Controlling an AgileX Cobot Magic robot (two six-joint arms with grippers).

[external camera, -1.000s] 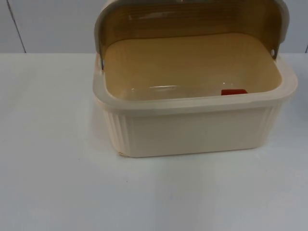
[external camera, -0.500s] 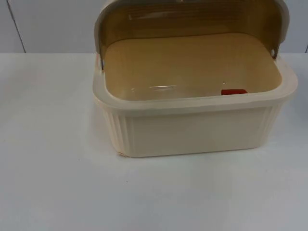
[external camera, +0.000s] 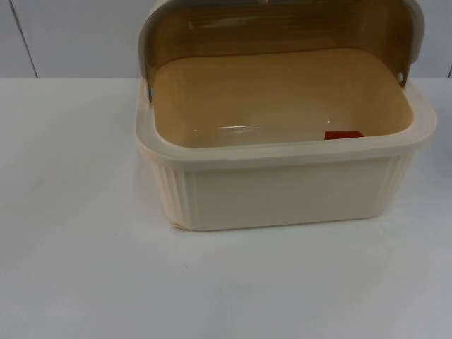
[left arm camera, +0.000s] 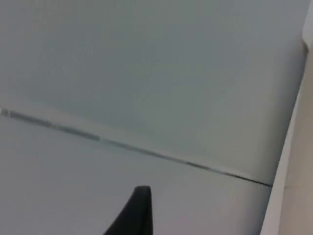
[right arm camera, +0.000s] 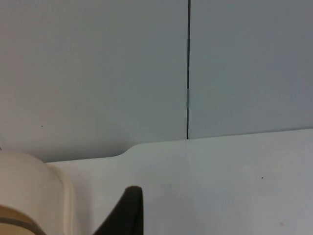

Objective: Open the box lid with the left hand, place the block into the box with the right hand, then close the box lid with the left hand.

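Observation:
A cream ribbed box (external camera: 282, 191) stands in the middle of the table with its brown-tinted lid (external camera: 282, 28) swung up and back. A red block (external camera: 343, 135) lies on the box floor near the front right corner, partly hidden by the front rim. My left gripper (left arm camera: 139, 215) hovers away from the box and faces the partition wall, with the box's side (left arm camera: 293, 196) at the picture's edge. My right gripper (right arm camera: 128, 213) is also apart from the box, and the box's rounded corner (right arm camera: 29, 196) shows beside it. Neither gripper holds anything that I can see.
The grey partition wall (external camera: 70, 35) closes the table behind the box. White table top (external camera: 212, 282) stretches in front of the box and to its left. A vertical wall seam (right arm camera: 188, 68) runs down to the table's back edge.

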